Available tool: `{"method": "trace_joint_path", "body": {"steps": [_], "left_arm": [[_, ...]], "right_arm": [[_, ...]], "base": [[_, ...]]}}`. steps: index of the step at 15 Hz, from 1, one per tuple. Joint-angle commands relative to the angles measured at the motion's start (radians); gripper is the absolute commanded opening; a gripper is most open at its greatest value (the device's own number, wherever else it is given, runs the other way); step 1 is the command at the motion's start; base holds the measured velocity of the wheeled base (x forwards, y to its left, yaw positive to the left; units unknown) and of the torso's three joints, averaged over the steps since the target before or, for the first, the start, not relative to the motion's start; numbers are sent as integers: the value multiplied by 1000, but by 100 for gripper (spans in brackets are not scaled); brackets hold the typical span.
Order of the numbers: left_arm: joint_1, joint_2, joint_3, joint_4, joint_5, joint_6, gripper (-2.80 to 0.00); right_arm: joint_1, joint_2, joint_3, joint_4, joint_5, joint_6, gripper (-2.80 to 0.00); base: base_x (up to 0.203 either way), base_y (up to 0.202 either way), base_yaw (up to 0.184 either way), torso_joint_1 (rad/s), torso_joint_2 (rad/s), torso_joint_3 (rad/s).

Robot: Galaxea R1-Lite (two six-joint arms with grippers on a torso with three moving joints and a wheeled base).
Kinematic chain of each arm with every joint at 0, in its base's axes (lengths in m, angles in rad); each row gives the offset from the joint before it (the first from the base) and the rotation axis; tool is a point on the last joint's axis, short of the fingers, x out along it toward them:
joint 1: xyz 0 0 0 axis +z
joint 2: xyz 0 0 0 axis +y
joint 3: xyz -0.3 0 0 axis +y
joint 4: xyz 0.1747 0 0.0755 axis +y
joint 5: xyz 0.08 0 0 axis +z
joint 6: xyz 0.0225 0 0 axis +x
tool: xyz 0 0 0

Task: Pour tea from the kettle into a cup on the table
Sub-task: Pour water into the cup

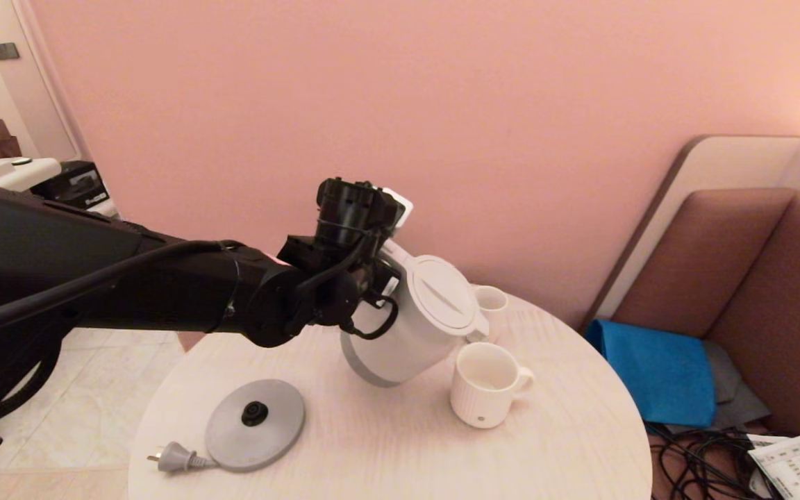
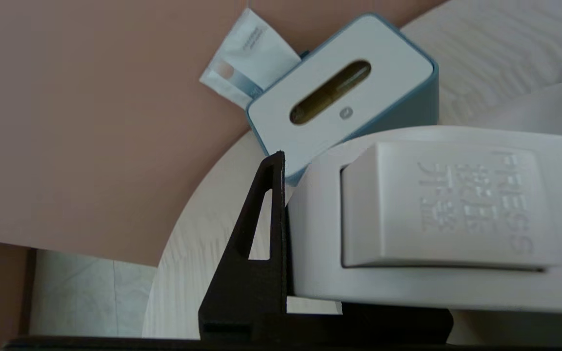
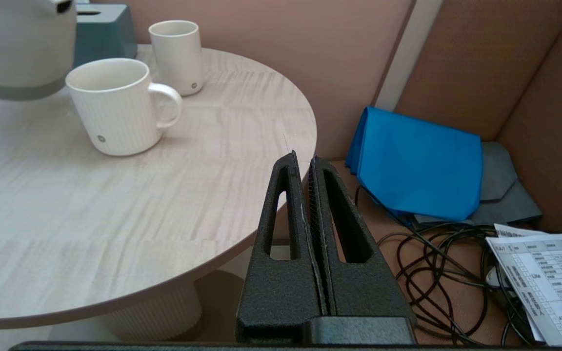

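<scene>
The white kettle [image 1: 421,326] hangs tilted above the table [image 1: 386,444], off its grey base [image 1: 255,423]. Its spout leans toward the rim of the wide white cup [image 1: 487,385], which stands upright to its right. My left gripper [image 1: 382,278] is shut on the kettle's handle [image 2: 437,219]; one black finger [image 2: 271,234] presses its side, the other is hidden behind it. No stream of tea shows, and I cannot make out liquid in the cup [image 3: 115,107]. My right gripper [image 3: 304,163] is shut on nothing, parked beside the table's edge [image 3: 281,161], outside the head view.
A narrower handleless cup [image 1: 492,302] stands behind the kettle, and a blue-grey tissue box [image 2: 344,97] sits at the table's far edge. The base's plug [image 1: 174,457] lies front left. A blue cloth [image 3: 417,165], tangled cables [image 3: 437,273] and a printed sheet [image 3: 544,278] lie by the sofa.
</scene>
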Motion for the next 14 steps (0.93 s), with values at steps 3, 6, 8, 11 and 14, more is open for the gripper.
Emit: {"method": "trace_joint_path", "body": {"steps": [3, 6, 8, 11, 14], "left_arm": [[-1, 42, -51, 1, 3, 37, -280], [0, 54, -44, 2, 2, 103, -280], [0, 54, -38, 3, 2, 138, -280], [0, 57, -48, 2, 2, 197, -280], [-3, 73, -71, -3, 2, 239, -280]], "right_arm": [[0, 1, -1, 0, 0, 0, -280], [0, 1, 0, 0, 0, 0, -280], [0, 1, -1, 0, 0, 0, -280], [0, 1, 0, 0, 0, 0, -280], [0, 1, -1, 0, 0, 0, -280]], "base": [[0, 0, 0, 0, 0, 0], [0, 0, 0, 0, 0, 0], [0, 0, 0, 0, 0, 0], [0, 0, 0, 0, 0, 0], [0, 0, 0, 0, 0, 0]]}}
